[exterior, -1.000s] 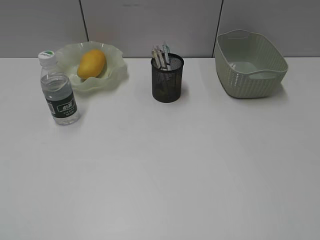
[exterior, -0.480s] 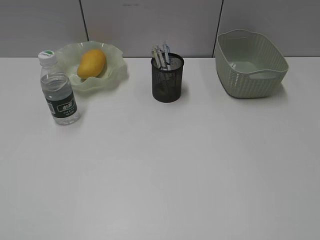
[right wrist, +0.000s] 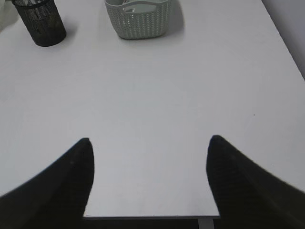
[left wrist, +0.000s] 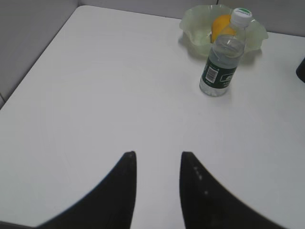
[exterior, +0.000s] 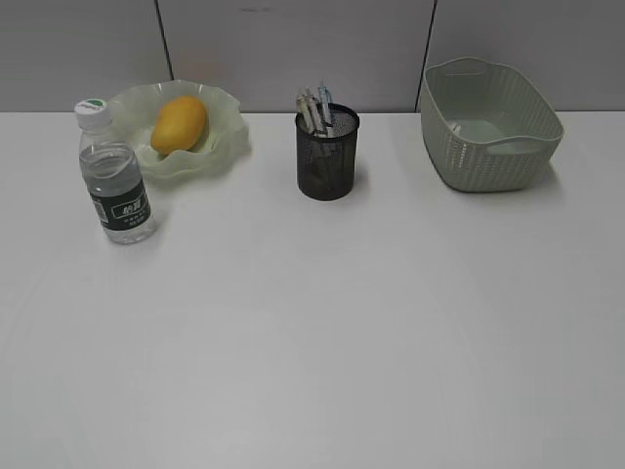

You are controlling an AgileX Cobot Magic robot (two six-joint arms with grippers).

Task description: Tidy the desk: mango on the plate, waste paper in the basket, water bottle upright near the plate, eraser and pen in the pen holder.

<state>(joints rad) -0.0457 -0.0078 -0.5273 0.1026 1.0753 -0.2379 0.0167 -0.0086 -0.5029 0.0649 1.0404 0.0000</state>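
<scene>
Across the far edge of the desk (exterior: 312, 332) everything the task names is already sitting where it belongs, so no coming move seems to turn on reaching anything. At far left the mango (exterior: 179, 124) is lying in the plate (exterior: 227, 117), its long axis tilting up to the right. Just near and left of that plate the water bottle (exterior: 113, 176) is standing upright, cap on top. In the middle the pen holder (exterior: 327, 156) is standing with pens (exterior: 314, 109) poking out of it; whether the eraser is inside cannot be told. At far right the basket (exterior: 488, 147) is sitting alone, and something pale is showing inside it in the right wrist view, too small to name as the waste paper.

Both arms are hanging back at the near side, out of the exterior view. The left gripper (left wrist: 157, 160) is hovering empty with its jaws fairly narrow, and the bottle is lying far and to the right of it, in front of the plate. The right gripper (right wrist: 150, 143) is hovering empty with jaws spread wide, the basket far ahead and the pen holder far and left. Bare tabletop is lying between each hand and those things; nothing is standing in the way. My judgement is that the tidying is essentially done.
</scene>
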